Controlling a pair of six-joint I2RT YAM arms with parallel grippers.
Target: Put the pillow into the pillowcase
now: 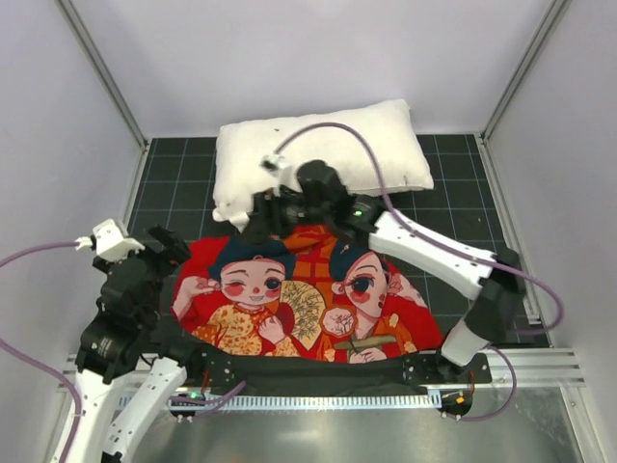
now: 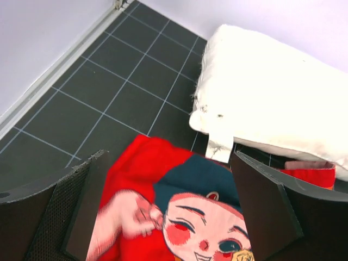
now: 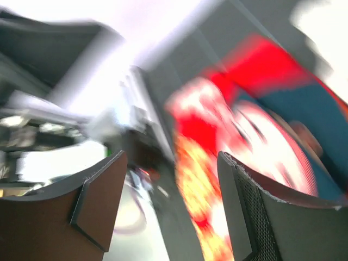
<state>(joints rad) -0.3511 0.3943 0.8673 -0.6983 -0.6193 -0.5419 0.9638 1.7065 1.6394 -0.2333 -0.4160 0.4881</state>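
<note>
The white pillow (image 1: 323, 154) lies at the back of the mat, its tag (image 2: 218, 151) at the near left corner. The red pillowcase (image 1: 308, 309) lies flat in front of it, printed faces up, its far edge touching the pillow. My left gripper (image 1: 176, 253) hovers open and empty over the pillowcase's left far corner (image 2: 185, 206), with the pillow (image 2: 277, 92) ahead to the right. My right gripper (image 1: 272, 214) reaches across to the pillowcase's far edge, by the pillow's near left side. The right wrist view is blurred and shows the right gripper (image 3: 171, 201) open and empty, with the pillowcase (image 3: 261, 125) beyond.
A dark gridded mat (image 1: 174, 174) covers the floor between white walls (image 1: 58, 145). A metal rail (image 1: 540, 362) and the arm bases run along the near edge. Purple cables (image 1: 366, 145) loop over the pillow and at the left.
</note>
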